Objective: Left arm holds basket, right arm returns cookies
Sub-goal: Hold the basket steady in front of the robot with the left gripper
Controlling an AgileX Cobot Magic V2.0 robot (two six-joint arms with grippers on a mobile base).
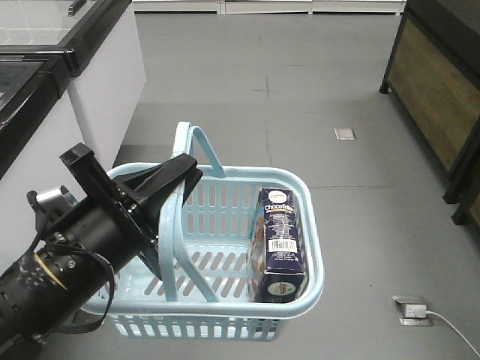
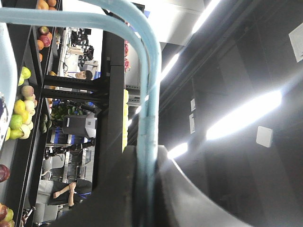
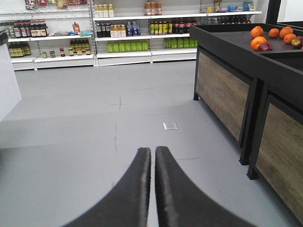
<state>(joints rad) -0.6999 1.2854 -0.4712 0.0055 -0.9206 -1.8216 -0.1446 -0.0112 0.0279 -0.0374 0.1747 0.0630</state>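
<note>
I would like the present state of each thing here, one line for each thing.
Cookies: in the basket, against its right wall, barcode panel up.
Basket: both handles raised.
Left gripper: shut on the handles.
Right gripper: shut, empty.

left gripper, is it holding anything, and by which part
Yes. The left gripper holds the basket, clamped on a hoop handle near its top. The right gripper is shut on nothing.
</note>
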